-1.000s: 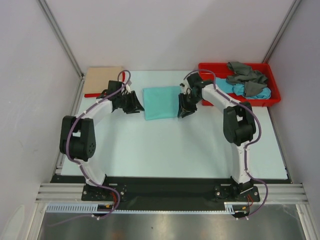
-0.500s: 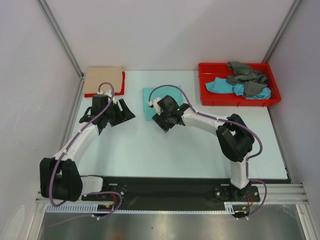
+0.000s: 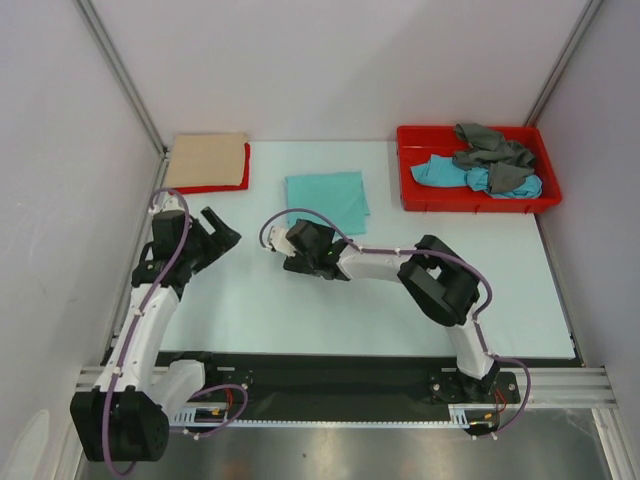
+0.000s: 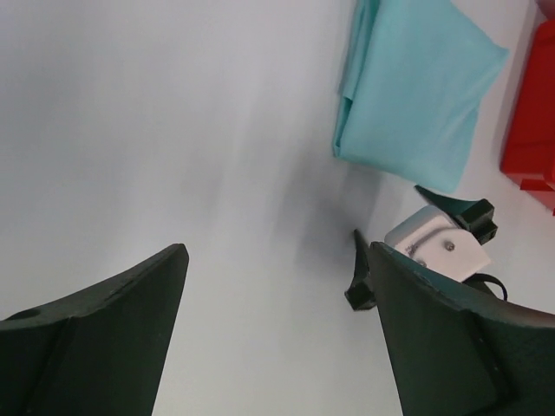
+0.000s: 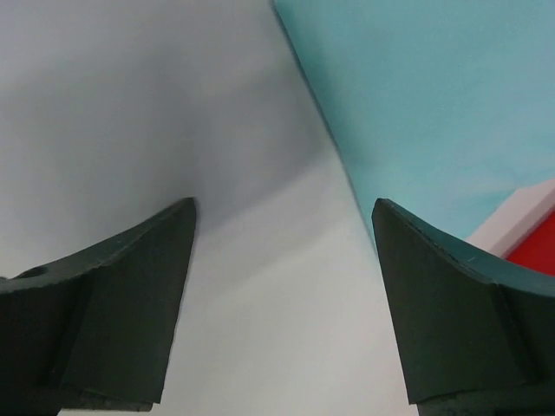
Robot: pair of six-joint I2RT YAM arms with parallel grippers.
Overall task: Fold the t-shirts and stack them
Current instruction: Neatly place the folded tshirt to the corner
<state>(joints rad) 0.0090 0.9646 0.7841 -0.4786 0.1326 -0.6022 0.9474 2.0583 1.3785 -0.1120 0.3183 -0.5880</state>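
A folded mint-green t-shirt (image 3: 326, 200) lies flat at the middle back of the table, with nothing touching it. It also shows in the left wrist view (image 4: 416, 95) and the right wrist view (image 5: 434, 95). A folded beige t-shirt (image 3: 207, 160) rests on a red t-shirt (image 3: 215, 187) at the back left. Grey (image 3: 490, 148) and turquoise-blue (image 3: 440, 172) t-shirts lie crumpled in the tray. My left gripper (image 3: 225, 230) (image 4: 277, 260) is open and empty over bare table, left of the mint shirt. My right gripper (image 3: 300, 245) (image 5: 284, 208) is open and empty just in front of that shirt.
The red plastic tray (image 3: 478, 204) stands at the back right and shows at the right edge of the left wrist view (image 4: 529, 130). Grey walls close in the table on the left, back and right. The right gripper's fingers (image 4: 360, 269) show in the left wrist view.
Both grippers have opened and drawn back from the mint-green shirt's side edges toward the near side. The left arm swung left; the right gripper moved left in front of the shirt.
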